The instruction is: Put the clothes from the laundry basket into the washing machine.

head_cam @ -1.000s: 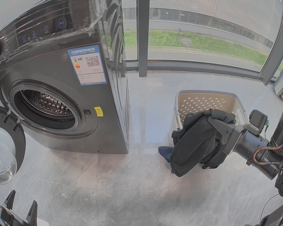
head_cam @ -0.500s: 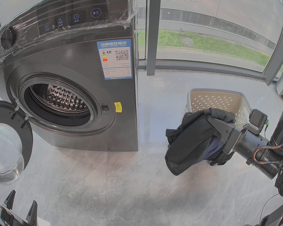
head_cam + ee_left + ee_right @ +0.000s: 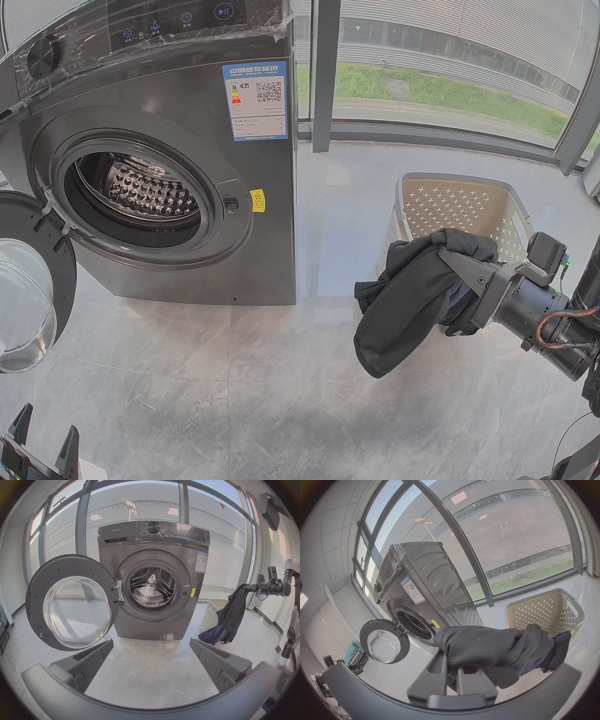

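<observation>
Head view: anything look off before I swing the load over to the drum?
Nothing damaged or spilled. The clothes hang loosely from the right hand, and in the left wrist view a navy piece trails low, close to the floor; it might drag. Plastic film covers the washing machine panel.

Right of washing machine, laundry basket

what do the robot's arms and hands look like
The left hand and right hand are dark grey, each with two flat wedge-shaped fingers. The right arm is a black cylinder carrying a boxy camera and a looped orange cable.
</observation>
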{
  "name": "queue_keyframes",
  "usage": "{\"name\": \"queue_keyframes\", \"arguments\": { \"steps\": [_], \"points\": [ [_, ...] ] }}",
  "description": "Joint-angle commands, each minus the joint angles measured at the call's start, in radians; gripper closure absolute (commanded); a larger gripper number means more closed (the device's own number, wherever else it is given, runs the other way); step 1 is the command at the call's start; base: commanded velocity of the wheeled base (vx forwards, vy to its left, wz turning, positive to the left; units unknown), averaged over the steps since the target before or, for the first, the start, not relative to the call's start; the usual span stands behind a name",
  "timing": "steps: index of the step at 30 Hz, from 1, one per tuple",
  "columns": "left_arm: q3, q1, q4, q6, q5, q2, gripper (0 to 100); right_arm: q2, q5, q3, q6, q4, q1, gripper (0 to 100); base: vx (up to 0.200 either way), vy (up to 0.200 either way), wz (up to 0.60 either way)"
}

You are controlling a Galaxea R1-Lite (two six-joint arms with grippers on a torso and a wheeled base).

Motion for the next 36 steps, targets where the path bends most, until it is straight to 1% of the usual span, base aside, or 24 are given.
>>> {"name": "queue_keyframes", "arguments": {
  "steps": [1,32,36],
  "points": [
    [0.016,-0.001,0.000,0.000,0.001,-0.010,0,0.002,0.000,0.000,0.000,0.000,0.000,100,0.000,0.200,0.00],
    [0.016,-0.001,0.000,0.000,0.001,-0.010,0,0.006,0.002,0.000,-0.002,-0.002,0.000,100,0.000,0.200,0.00],
    [0.016,-0.001,0.000,0.000,0.001,-0.010,0,0.008,0.002,0.000,-0.002,-0.002,0.000,100,0.000,0.000,0.00]
  ]
}}
